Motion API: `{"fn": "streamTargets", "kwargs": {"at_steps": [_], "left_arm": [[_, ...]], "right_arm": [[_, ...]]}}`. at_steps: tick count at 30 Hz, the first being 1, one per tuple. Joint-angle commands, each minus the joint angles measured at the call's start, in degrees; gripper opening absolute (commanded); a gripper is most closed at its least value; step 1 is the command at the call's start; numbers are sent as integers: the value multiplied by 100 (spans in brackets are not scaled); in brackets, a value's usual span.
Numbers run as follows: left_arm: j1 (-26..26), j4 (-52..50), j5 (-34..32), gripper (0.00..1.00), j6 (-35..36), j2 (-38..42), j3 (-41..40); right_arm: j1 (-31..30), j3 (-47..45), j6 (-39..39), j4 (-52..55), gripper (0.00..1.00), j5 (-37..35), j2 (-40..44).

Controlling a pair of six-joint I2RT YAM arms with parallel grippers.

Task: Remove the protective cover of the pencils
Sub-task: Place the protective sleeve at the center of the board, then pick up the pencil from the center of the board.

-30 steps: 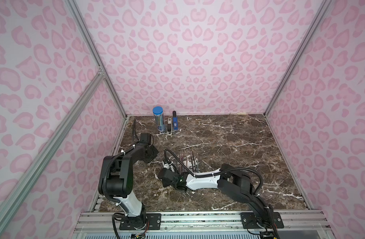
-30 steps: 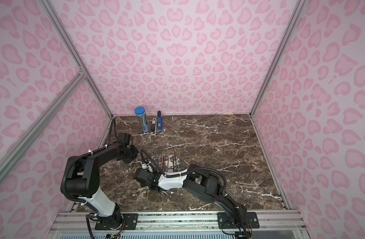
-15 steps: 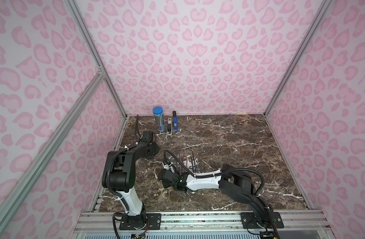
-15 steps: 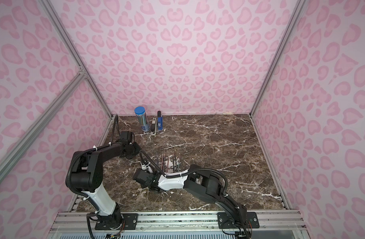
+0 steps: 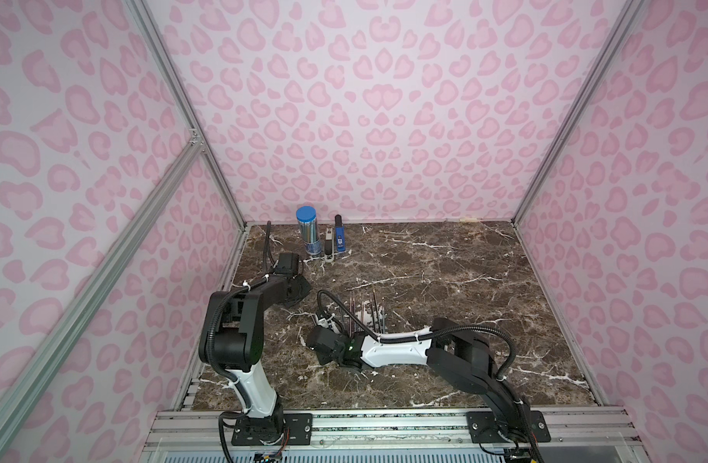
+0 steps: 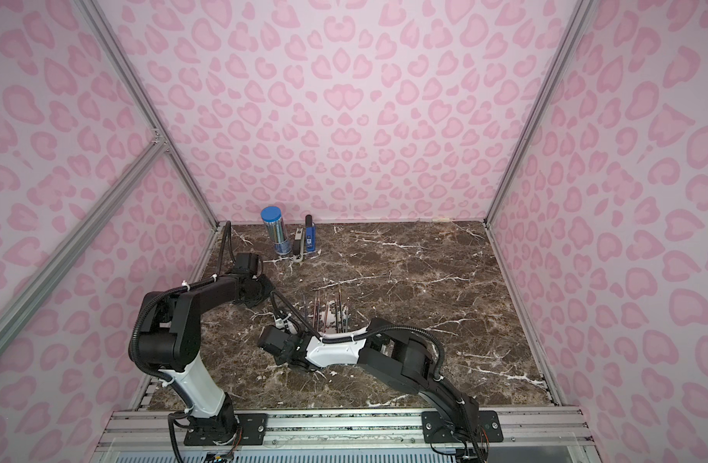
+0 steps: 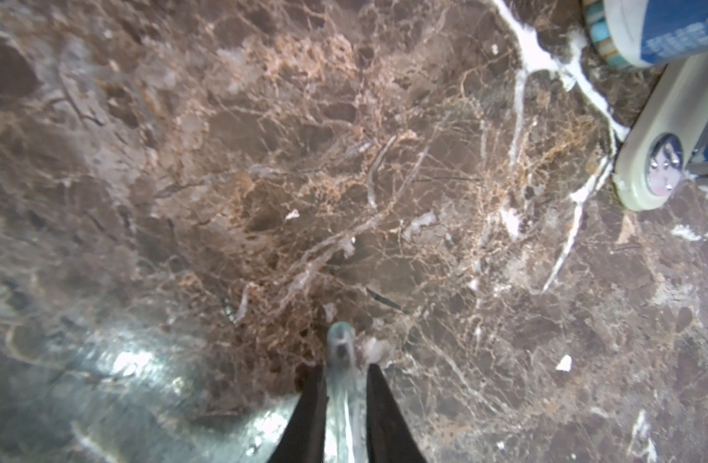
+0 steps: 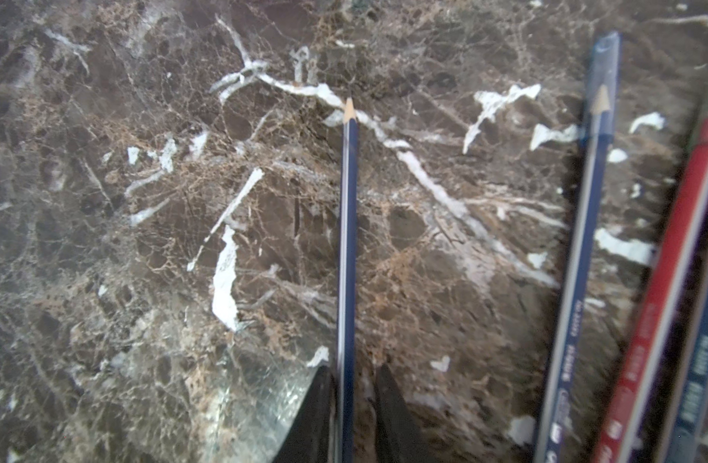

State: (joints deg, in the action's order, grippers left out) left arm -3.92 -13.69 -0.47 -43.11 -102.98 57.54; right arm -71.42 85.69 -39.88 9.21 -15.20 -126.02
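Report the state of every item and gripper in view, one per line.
left gripper: jaws slightly apart, removed cover between them, gap on one side.
right gripper: jaws slightly apart, bare pencil against one finger.
bare pencil: uncovered, tip exposed.
blue pencil: clear cap on its tip.
red pencil: tip cut off by the frame, cap cannot be told.
tube: upright, blue lid on.

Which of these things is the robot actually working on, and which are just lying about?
On the job: pencils; loose clear cover.
Lying about: blue-lidded tube; beige gadget; blue gadget.
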Motion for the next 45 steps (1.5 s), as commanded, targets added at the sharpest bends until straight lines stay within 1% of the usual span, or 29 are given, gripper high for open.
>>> {"fn": "streamTargets", "kwargs": {"at_steps": [1, 7, 11, 12, 14, 16, 17, 18, 20, 22, 26, 29, 34, 38, 41, 43, 45], "left_arm": [[7, -703, -121, 22, 54, -108, -31], [6, -746, -69, 22, 42, -74, 34], [6, -926, -67, 23, 80, 153, 108], [-2, -988, -59, 24, 77, 252, 119], [-29, -1022, -67, 32, 68, 502, 81], [-63, -1064, -63, 34, 30, 776, 41], [-72, -1096, -43, 38, 10, 910, 18], [-81, -1122, -25, 39, 6, 1038, 7], [-88, -1196, 10, 39, -10, 1282, -31], [-89, -1262, 46, 44, 0, 1558, -84], [-83, -1377, -17, 59, 29, 2182, -269], [-85, -1481, -292, 61, 61, 2495, -356], [-91, -1647, -658, 61, -37, 2474, -442], [45, -1484, -1067, 64, -57, 2093, -498], [280, -1196, -779, 63, 131, 1629, -452], [321, -1031, -650, 63, 198, 1414, -427], [321, -865, -621, 63, 209, 1363, -462]], "right_arm": [[22, 74, 77, 157, 23, -60, 110], [53, -43, 180, 234, 25, -225, 723], [94, -314, 120, 283, 27, -494, 1207], [105, -427, 70, 268, 28, -577, 1301], [149, -603, -33, 229, 30, -649, 1360], [247, -701, -150, 204, 29, -581, 1294], [312, -720, -176, 176, 27, -473, 1250], [366, -720, -208, 140, 25, -360, 1200], [424, -720, -228, 49, 25, -306, 1135], [458, -720, -227, 78, 26, -338, 1035], [560, -625, -249, 112, 26, -271, 797], [607, -500, -237, 117, 26, -185, 605], [666, -303, -234, 171, 29, -163, 314], [765, -227, -245, 178, 29, -49, 102], [787, -245, -249, 140, 30, -27, 39], [796, -215, -249, 151, 30, -12, -22], [804, -179, -249, 165, 30, 8, -78]]}}
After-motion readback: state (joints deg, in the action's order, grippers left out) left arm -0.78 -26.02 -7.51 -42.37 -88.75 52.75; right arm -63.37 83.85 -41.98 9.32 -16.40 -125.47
